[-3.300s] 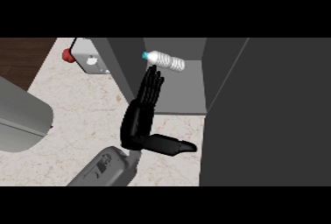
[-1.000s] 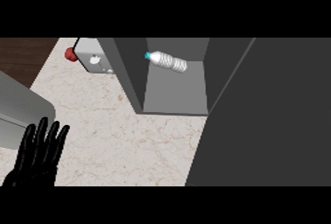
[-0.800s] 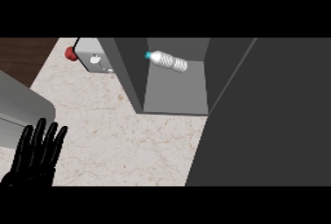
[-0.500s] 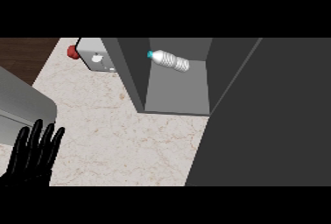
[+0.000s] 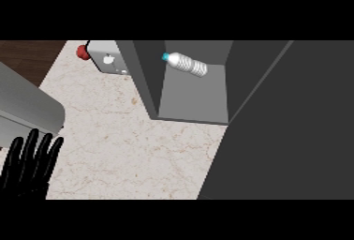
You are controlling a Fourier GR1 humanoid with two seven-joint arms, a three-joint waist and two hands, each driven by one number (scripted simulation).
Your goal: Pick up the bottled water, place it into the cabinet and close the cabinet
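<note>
Bottled water (image 5: 187, 64) is lying inside the open cabinet (image 5: 192, 96), placing apparently done; left hand (image 5: 27, 161) is resting straight-fingered, holding nothing, at lower left.

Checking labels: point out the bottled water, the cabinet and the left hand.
bottled water (image 5: 188, 64), head view, on its ribbed body.
cabinet (image 5: 194, 96), head view, on its bare inner floor.
left hand (image 5: 26, 165), head view, on its straight fingers.
</note>
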